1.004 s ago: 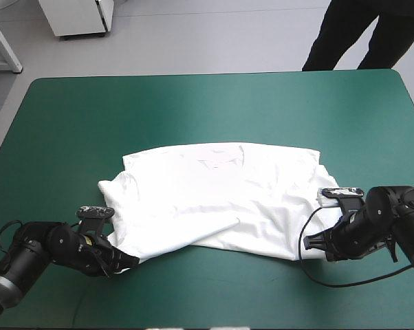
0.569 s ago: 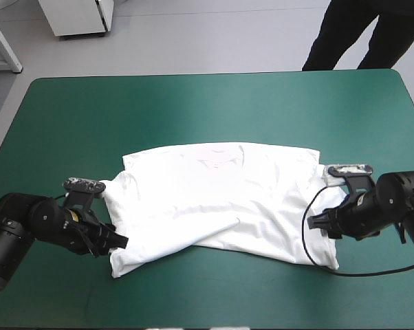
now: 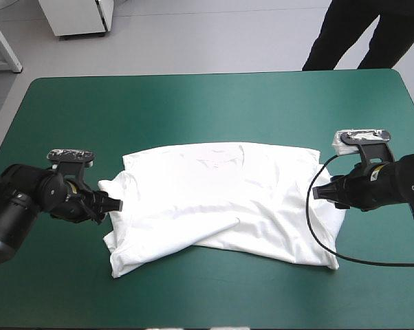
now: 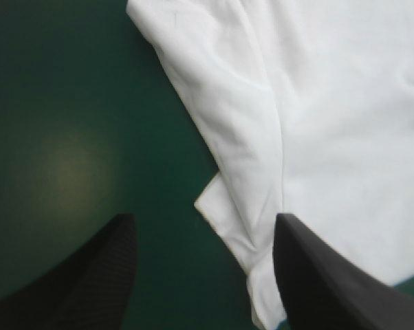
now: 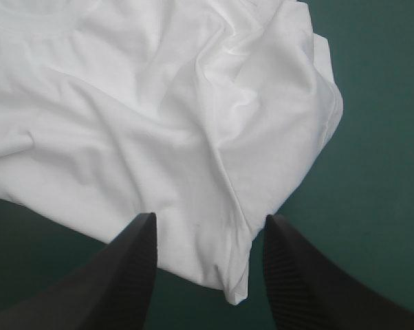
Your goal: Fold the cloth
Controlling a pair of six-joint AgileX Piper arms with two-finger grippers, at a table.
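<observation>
Table [image 3: 207, 103]: teal-green cover, rounded far corners. Floor [image 3: 214, 34] beyond far edge: pale grey, smooth. White cabinet [image 3: 80, 17] far left; white frame [image 3: 7, 48] nr it, at left edge.

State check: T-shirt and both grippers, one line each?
T-shirt: spread on the table, wrinkled, a flap folded over at its near left, not gripped.
Left gripper: open, well above the T-shirt's left edge.
Right gripper: open, well above the T-shirt's right edge.

The white T-shirt [image 3: 221, 199] lies spread mid-table [image 3: 193, 103], collar toward the far edge. Its near-left part is folded over and creased.
</observation>
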